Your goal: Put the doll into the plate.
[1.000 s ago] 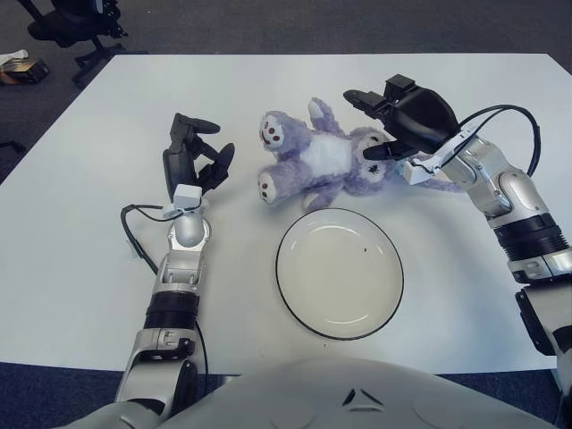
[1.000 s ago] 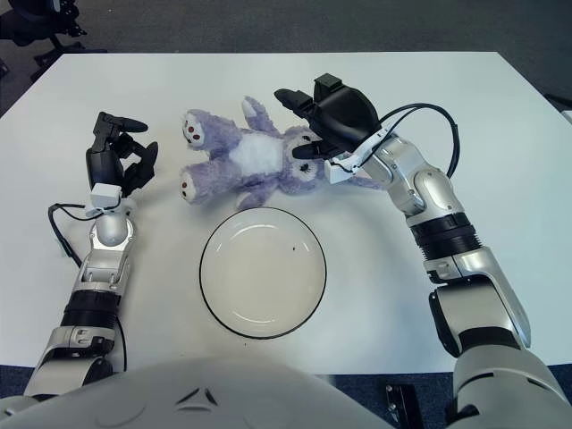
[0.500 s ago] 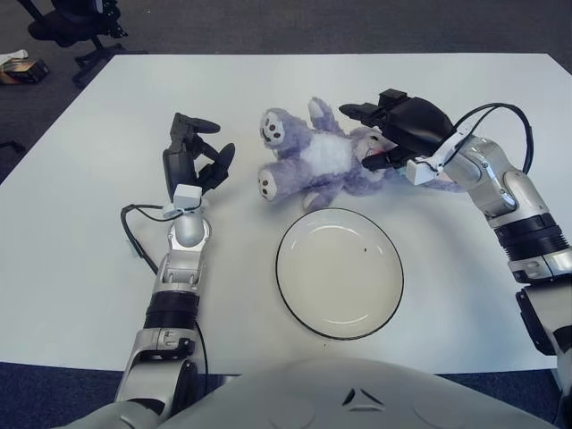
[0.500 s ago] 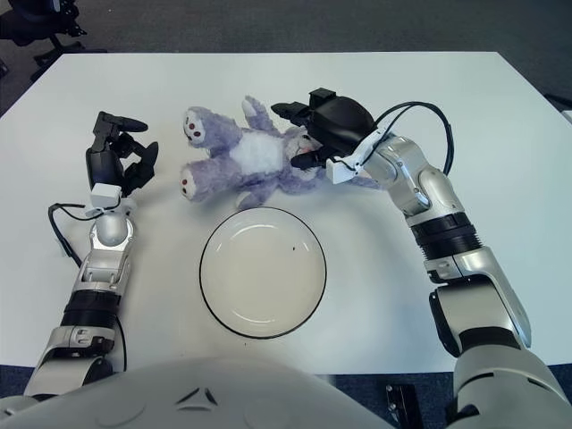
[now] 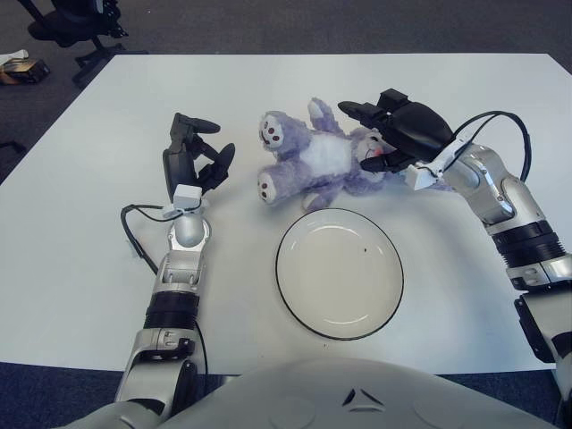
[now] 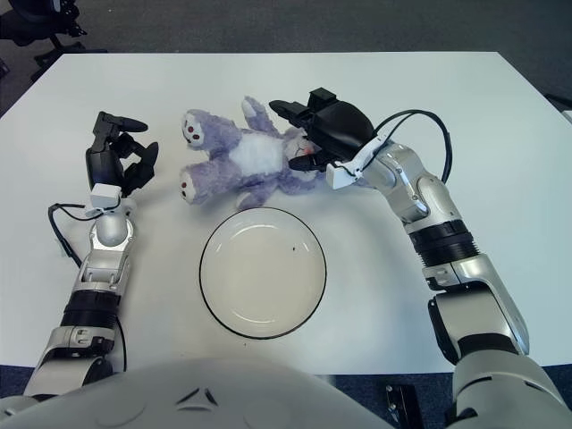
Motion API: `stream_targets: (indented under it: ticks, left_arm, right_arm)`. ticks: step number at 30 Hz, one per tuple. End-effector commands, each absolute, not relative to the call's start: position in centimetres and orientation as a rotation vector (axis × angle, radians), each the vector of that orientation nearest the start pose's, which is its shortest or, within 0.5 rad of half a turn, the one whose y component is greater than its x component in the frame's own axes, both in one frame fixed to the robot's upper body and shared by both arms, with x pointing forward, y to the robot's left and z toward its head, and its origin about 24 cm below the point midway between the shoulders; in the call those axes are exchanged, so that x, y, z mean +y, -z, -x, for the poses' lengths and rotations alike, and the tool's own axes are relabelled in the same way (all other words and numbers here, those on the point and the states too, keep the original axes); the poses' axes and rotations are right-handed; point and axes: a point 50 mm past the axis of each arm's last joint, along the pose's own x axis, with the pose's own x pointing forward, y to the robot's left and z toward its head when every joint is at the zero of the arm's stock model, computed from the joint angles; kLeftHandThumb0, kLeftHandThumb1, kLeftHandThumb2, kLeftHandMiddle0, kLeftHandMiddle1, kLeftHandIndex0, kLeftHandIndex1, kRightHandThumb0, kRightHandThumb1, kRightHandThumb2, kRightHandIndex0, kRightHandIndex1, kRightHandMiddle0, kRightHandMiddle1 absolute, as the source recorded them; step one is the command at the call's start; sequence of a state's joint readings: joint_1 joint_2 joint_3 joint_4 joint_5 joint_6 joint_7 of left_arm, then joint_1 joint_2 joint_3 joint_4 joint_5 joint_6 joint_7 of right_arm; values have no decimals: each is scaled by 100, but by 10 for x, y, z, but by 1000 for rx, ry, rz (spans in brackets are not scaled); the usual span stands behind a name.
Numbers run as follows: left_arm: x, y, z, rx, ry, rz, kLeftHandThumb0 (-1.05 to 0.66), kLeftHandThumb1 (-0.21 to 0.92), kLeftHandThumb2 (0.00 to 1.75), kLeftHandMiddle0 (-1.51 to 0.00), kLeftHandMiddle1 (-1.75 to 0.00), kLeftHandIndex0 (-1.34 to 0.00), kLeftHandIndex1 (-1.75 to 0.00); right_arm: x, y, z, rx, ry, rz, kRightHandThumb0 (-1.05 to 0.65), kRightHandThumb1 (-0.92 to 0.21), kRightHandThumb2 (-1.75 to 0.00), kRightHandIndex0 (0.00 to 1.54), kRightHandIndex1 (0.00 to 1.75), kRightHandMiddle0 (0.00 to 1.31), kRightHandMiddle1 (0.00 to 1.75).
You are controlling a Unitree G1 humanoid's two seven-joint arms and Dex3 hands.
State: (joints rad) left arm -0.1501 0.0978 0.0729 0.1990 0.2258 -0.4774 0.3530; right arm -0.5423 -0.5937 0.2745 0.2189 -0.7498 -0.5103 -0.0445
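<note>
Fingers of right hand [image 5: 386, 136] draped over head of purple plush doll [image 5: 315, 162], still spread; round white dark-rimmed plate [image 5: 340, 273] waiting at doll's 6 o'clock. Left hand [image 5: 190, 159] idle at doll's 9 o'clock, loosely spread, gripping nothing.

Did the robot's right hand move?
Yes. The right hand came down onto the doll, a little toward the robot's left, judged against the plate.
</note>
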Motion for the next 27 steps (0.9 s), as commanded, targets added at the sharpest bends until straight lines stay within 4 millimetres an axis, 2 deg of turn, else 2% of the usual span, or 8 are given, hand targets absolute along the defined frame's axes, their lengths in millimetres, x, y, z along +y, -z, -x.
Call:
stream_targets:
  ticks: [1,7,9,10,12,15,17,27]
  left_arm:
    - [182,-48,-255,-330,-316,-242,-36,92,30,-88,-175,-43,-151]
    - [183,-47,-255,-330,-313,-243,-36,92,30,-87,-175,-43,-151]
    - [183,-47,-255,-331,-311,-243,-36,92,30,-87,-175,-43,-151]
    - [183,-47,-255,-331,-310,-243,-36,92,30,-87,-175,-43,-151]
    - [183,-47,-255,-331,-310,-243,-36,92,30,-87,-175,-43,-151]
    - [183,-47,-255,-331,-309,-244,-36,92,30,-87,-175,-43,-151]
    - [183,-47,-255,-331,-308,-244,-36,92,31,-87,-175,-43,-151]
    - [183,-47,-255,-332,-303,-242,-36,92,31,-87,-175,-42,-152]
  right_arm:
    - [-147,-154,-315,-798,-341,1296,-90,-92,-85,17,3,19,6]
    - [-147,-154,-313,-836,-274,1241,-59,-92,-62,56,14,50,23]
    - [-147,-154,-313,-870,-246,1218,-42,-92,-51,55,54,48,60]
    - [-148,-154,-314,-895,-231,1208,-27,-92,-45,50,88,42,90]
    - [-149,-153,-315,-938,-204,1192,-14,-92,-38,44,120,41,114]
    - [-150,-151,-317,-997,-165,1173,-6,-82,-54,37,144,40,138]
    - [-150,-150,-318,-1060,-120,1171,-2,-67,-82,34,162,39,157]
    - [-152,-146,-322,-1223,-26,1209,0,-44,-110,45,174,49,155]
